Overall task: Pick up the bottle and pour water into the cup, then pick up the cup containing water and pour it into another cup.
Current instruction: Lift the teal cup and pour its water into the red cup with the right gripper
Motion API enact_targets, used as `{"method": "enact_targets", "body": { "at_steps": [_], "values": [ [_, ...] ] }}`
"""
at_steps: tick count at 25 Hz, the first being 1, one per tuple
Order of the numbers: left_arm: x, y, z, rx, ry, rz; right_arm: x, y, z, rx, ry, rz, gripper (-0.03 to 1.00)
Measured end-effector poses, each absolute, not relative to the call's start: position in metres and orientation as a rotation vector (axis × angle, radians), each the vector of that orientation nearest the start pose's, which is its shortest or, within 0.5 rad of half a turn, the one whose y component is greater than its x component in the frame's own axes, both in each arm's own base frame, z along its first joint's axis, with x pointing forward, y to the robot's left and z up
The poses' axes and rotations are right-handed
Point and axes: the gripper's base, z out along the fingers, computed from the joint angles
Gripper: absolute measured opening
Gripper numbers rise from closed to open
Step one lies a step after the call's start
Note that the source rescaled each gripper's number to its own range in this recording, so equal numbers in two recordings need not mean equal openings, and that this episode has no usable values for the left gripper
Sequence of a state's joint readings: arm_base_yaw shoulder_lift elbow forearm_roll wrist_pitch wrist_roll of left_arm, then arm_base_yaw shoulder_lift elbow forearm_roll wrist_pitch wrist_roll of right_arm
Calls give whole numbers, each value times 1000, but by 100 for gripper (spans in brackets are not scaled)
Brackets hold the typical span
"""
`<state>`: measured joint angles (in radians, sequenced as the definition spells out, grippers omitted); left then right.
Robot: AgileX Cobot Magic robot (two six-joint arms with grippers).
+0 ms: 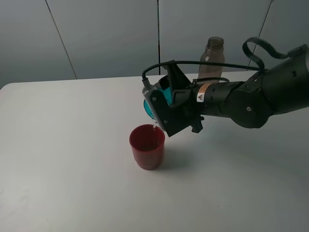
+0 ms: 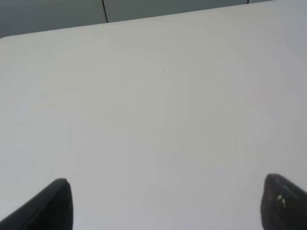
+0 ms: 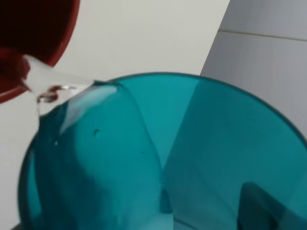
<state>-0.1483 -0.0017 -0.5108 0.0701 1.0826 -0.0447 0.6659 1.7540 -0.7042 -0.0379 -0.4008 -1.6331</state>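
Note:
My right gripper (image 1: 161, 104) is shut on the translucent teal cup (image 1: 150, 107) and holds it tipped on its side just above the opaque red cup (image 1: 147, 146). A thin stream of water runs from the teal rim into the red cup. In the right wrist view the teal cup (image 3: 168, 158) fills the picture, with water spilling over its lip towards the red cup (image 3: 33, 33). The smoky grey-brown bottle (image 1: 212, 59) stands upright at the table's back, behind the right arm. My left gripper (image 2: 163, 206) is open over bare table, holding nothing.
The white table (image 1: 63, 145) runs to a grey panelled wall (image 1: 106, 34) at the back. The right arm (image 1: 256, 94) reaches in from the right, with a black cable looping above it. The left arm is outside the exterior high view.

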Motion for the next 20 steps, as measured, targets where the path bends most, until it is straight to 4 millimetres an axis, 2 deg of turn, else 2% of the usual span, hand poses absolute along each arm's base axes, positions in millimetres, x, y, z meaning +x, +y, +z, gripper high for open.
{"method": "enact_targets", "body": {
  "at_steps": [9,20],
  "values": [
    [-7,7,279,102,2049,-36,261,202,155,-2024,834,-648,10],
    [-7,7,279,102,2049,-36,245,221,155,-2040,753,-665,10]
  ]
}}
